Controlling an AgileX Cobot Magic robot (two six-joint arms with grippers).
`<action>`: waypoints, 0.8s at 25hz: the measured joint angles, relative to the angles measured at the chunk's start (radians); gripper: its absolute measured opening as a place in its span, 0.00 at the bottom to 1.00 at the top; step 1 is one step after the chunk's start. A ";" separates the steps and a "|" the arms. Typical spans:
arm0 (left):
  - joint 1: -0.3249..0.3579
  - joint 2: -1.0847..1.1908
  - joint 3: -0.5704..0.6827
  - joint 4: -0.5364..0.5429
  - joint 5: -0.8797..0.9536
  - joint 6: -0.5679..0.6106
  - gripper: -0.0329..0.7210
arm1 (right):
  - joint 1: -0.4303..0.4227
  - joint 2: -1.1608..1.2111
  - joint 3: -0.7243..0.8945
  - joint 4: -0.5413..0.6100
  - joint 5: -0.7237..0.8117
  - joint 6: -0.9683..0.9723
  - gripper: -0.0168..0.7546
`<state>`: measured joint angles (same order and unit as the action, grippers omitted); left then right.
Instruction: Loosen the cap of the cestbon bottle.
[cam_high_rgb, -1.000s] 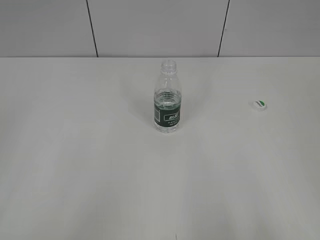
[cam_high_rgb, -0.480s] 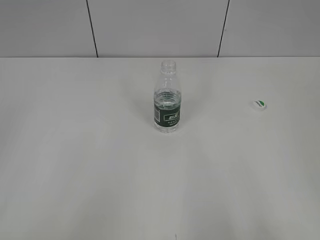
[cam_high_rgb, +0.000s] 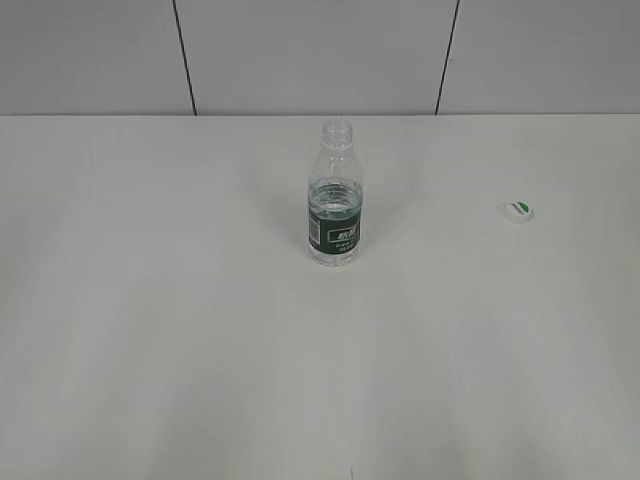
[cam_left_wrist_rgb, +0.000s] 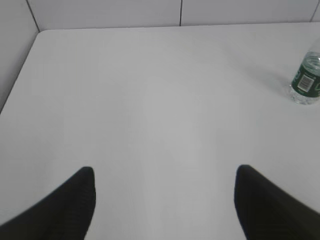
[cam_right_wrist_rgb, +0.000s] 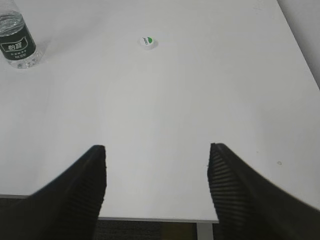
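**Bottle uncapped at desk centre, cap lying apart to the right**

Bottle and cap are seen separated on the white desk (cam_high_rgb: 150, 330). The cestbon bottle (cam_high_rgb: 334, 195) is stood upright near the middle of the desk in the exterior view, its mouth open and its dark green label band turned toward the camera, with clear water visible up to about the top of the label. The cap (cam_high_rgb: 516, 210) is laid flat on the desk well to the right of the bottle, its green leaf mark facing up; nothing is touching it.

Neither arm is seen in the exterior view. In the left wrist view, the left gripper (cam_left_wrist_rgb: 165, 200) is held well above a bare stretch of desk, its two dark fingers (cam_left_wrist_rgb: 70, 207) spread wide apart with nothing between them; the bottle is seen only at the far right edge of that view, cut off above the label. In the right wrist view, the right gripper (cam_right_wrist_rgb: 156, 187) is held above the near edge of the desk, its ribbed fingers (cam_right_wrist_rgb: 80, 187) likewise spread wide and holding nothing. From that camera the cap is seen ahead of the fingers and well apart from them, with the bottle at the upper left corner of the view. Grey wall panels (cam_high_rgb: 300, 50) are seen behind the desk.
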<state>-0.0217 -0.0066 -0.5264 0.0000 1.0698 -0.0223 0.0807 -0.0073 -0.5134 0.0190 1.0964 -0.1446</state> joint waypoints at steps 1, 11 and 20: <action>0.008 0.000 0.000 0.000 0.000 0.000 0.74 | 0.000 0.000 0.000 0.000 0.000 0.000 0.66; 0.010 0.000 0.000 -0.009 0.000 0.000 0.72 | 0.000 0.000 0.000 0.000 0.000 0.000 0.66; 0.010 0.000 0.000 -0.010 0.000 0.000 0.72 | 0.000 0.000 0.000 0.000 0.000 0.000 0.66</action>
<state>-0.0113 -0.0066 -0.5264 -0.0102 1.0698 -0.0223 0.0807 -0.0073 -0.5134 0.0190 1.0964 -0.1446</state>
